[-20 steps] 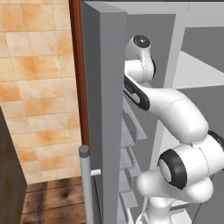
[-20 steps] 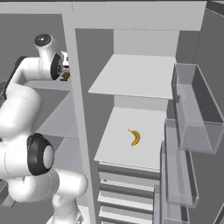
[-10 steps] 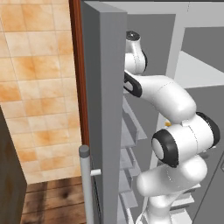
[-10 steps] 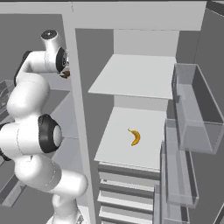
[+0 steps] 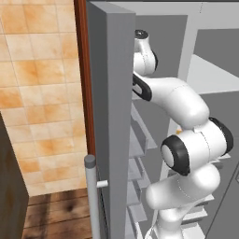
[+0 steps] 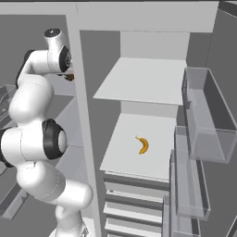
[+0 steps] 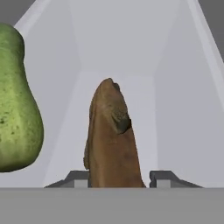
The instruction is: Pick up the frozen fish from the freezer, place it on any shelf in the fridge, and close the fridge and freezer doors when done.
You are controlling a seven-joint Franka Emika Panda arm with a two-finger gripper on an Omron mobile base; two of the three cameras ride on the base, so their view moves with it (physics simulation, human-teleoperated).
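Observation:
The frozen fish (image 7: 111,140), a brown, elongated piece, is held above the pale floor of a freezer compartment and points away from the hand. My gripper (image 7: 119,179) is closed on the fish, with one dark fingertip (image 7: 78,178) on each side of the fish's near end. In the right base view the arm reaches up into the left freezer bay, and a brown bit of the fish (image 6: 69,77) shows beside the wrist. The hand itself is hidden behind the divider.
A green pear-shaped fruit (image 7: 15,100) sits close to the fish's left. The open freezer door (image 5: 109,116) with its handle (image 5: 92,196) stands left of the arm. The fridge bay holds a banana (image 6: 144,145) on a lower shelf, an upper shelf (image 6: 148,81), and door bins (image 6: 203,120).
The arm has pushed higher and deeper into the freezer bay, its elbow swinging up. The base views have not shifted, and the banana stays put.

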